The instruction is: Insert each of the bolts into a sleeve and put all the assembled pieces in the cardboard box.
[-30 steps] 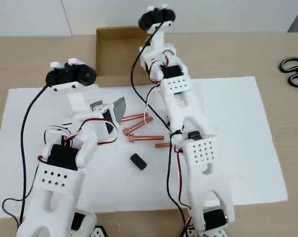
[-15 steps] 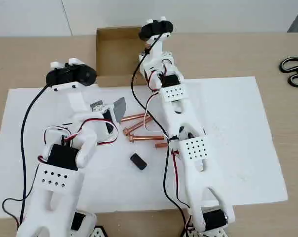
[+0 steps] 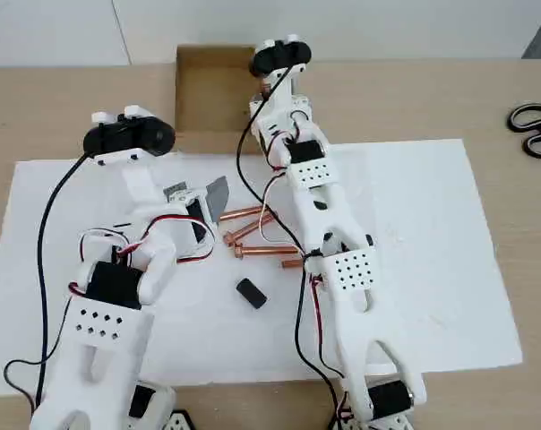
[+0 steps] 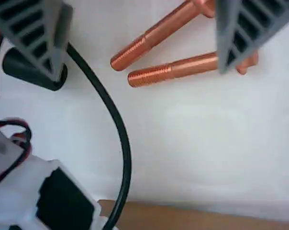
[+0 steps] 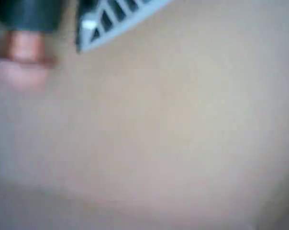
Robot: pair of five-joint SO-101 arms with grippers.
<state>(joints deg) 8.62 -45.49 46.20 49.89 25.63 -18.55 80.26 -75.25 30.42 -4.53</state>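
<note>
The right gripper [image 5: 58, 24] is hanging over the cardboard box [image 3: 203, 98], which is sitting at the far side of the table [image 3: 64, 98]. It is clenching an assembled piece: a black sleeve [image 5: 27, 14] with a copper bolt [image 5: 24, 45] sticking out of its end, pressed against one ribbed grey finger [image 5: 120, 19] (the piece is blurred in the wrist view, so finer detail is impossible to tell). Plain brown cardboard is spreading out beneath the piece. Seen from above, the right arm is stretching from the near edge of the table across the white paper sheet [image 3: 432, 224] to the box. The left gripper [image 3: 199, 202] is hovering low over the sheet, its jaws standing wide apart and gripping nothing. Four loose bolts [image 3: 266, 252] are lying on the sheet between the two arms, just beside that gripper, with most of their heads pointing toward the left arm. In the left wrist view, two of them are lying side by side between the grey fingers [image 4: 37, 33], and neither is touching a finger. A spare sleeve [image 3: 251, 293] is lying by itself on the sheet, near the bolts on the side closer to the arm bases. A black cable [image 4: 113, 124] from the right arm is curving across the paper. A pair of scissors [image 3: 532, 125] is resting on the bare table, well away from the box.
</note>
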